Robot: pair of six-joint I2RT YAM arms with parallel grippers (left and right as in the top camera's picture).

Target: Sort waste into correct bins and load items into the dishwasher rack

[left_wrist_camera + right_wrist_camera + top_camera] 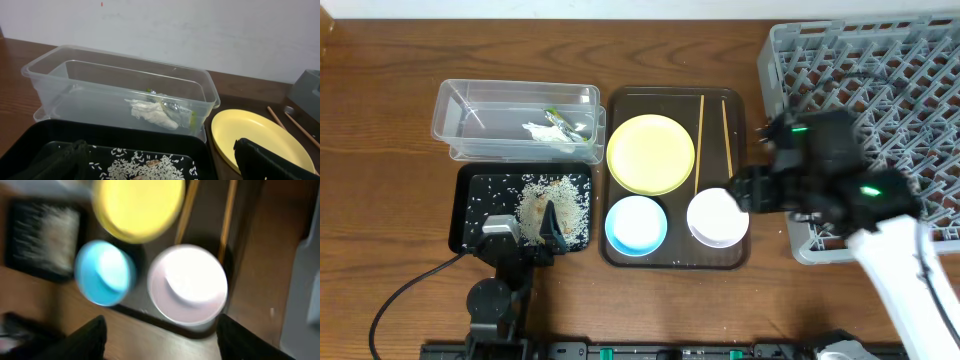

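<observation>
Dark fingers (92, 337) of the right gripper (161, 325) fill the bottom corners of the blurred right wrist view, spread wide with nothing between them. The white bowl (187, 285) lies straight ahead of that gap and below it, roughly centred between the two tips; I judge it the likely next pick. Being round, it offers no long axis, so the rim can be taken from any side. Beside it on the brown serving tray (675, 258) sits the light blue bowl (105, 272), with the yellow plate (137, 205) beyond. The two chopsticks (700, 140) lie parallel and a little apart, their length running away from the robot, just past the white bowl. The dishwasher rack (880, 60) stands to the right of the serving tray, on the same side as the right arm; that arm is far the nearer to both bowl and rack.

Across the table the left gripper (160, 150) hangs well above the black tray (465, 210), its fingers parted and holding nothing, with rice grains (140, 167) scattered on the tray beneath. Just beyond, the clear tub (210, 95) holds white paper scraps (150, 112) and the wrapper (175, 107). No cup shows in any view.
</observation>
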